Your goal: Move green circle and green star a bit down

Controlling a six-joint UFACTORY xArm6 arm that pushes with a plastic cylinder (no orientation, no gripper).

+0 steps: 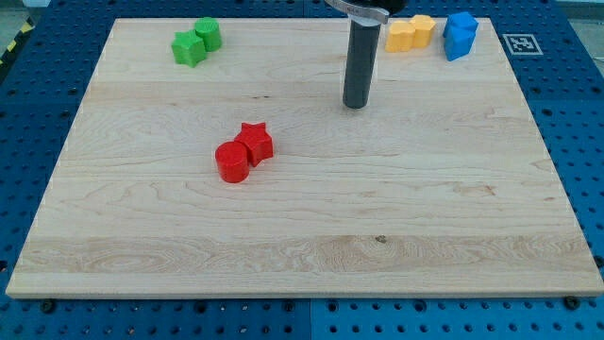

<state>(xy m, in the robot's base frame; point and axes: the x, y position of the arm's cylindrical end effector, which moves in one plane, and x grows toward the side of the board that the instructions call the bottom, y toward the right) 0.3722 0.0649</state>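
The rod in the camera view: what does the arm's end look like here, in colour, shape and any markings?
A straight, dark grey to black cylindrical rod, smooth and slightly glossy, with no markings or cables showing. At the view's top it enters a wider dark collar with a pale rim. My tip is a flat, round end. No pincer is fitted.

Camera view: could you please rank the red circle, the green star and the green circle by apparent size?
1. red circle, largest, though it sits nearer the view's bottom, so nearness may inflate it.
2. green star and green circle look alike; I would not rank them.
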